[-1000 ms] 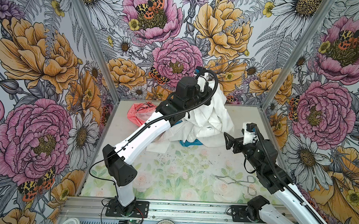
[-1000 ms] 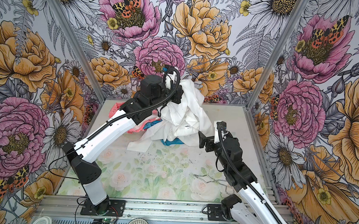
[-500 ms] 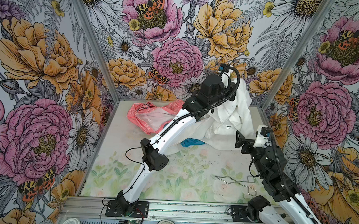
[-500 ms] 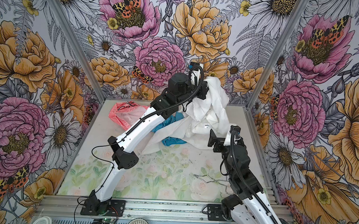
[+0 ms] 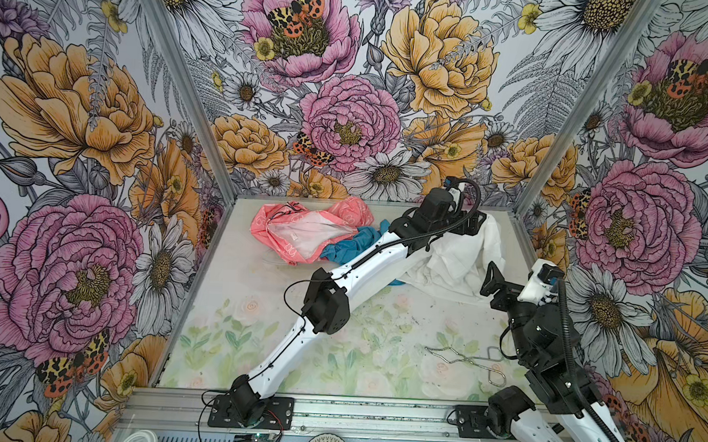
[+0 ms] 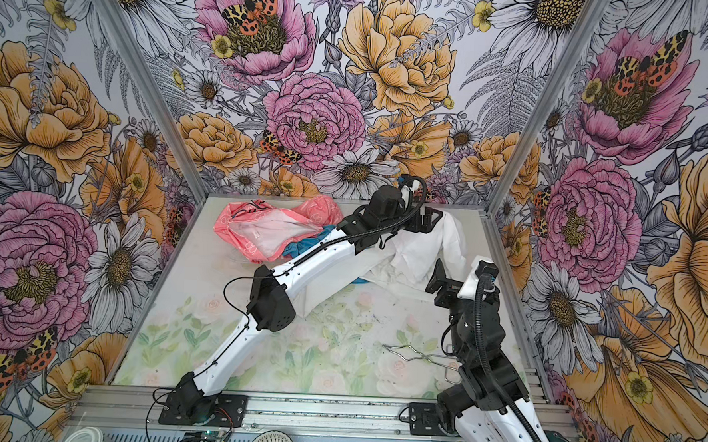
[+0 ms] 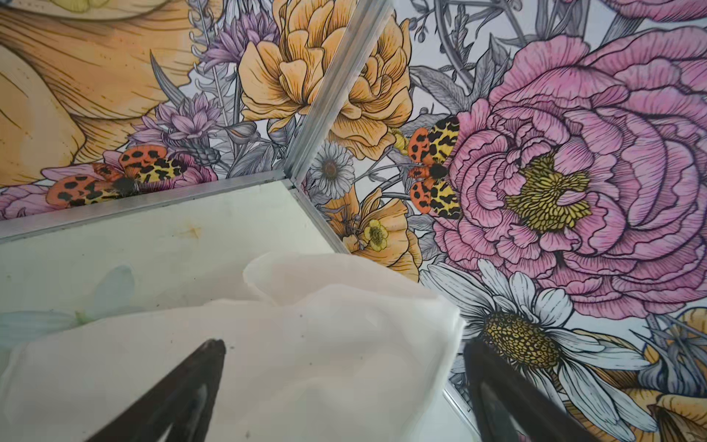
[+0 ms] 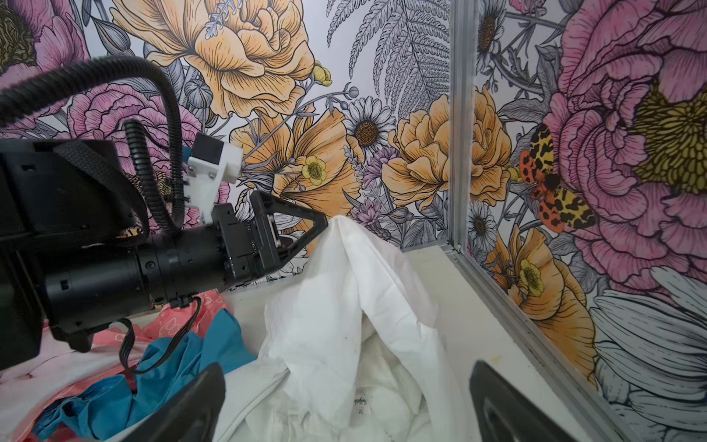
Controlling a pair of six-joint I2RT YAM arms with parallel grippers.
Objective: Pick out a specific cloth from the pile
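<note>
Letting go cleanly looked to be the step in hand. The left hand [image 7: 344, 344] stood with its jaws wide apart at 1 o'clock over the pale flower-printed worktop [image 5: 254, 350]. The large plain white wrinkled cloth [image 5: 458, 260] rose in a peak to one of its fingers [image 8: 294, 210] and lay draped between them, clamped by nothing. The rest of that cloth was heaped at 2 o'clock, in the far corner, with one edge running under the left arm.

To do the step well, the hand would want to rise straight off the fold, so that no fabric caught on a fingertip and trailed back toward 12 o'clock. There the bright blue crumpled cloth [image 5: 355, 243] lay touching the white one. A blue scrap showed beneath the white edge, so I judged the parting unfinished. The coral-pink printed cloth with white lining [image 5: 302, 231] lay at 11 o'clock, touching the blue.

The right hand [image 8: 346, 365], jaws also wide apart and holding nothing, hung well above the worktop at 3 o'clock, too high to pin the white heap.

No bin, box or basket showed on the worktop. The cloths lay straight on it, as did thin wire tongs [image 5: 466, 357] at 4 o'clock.
</note>
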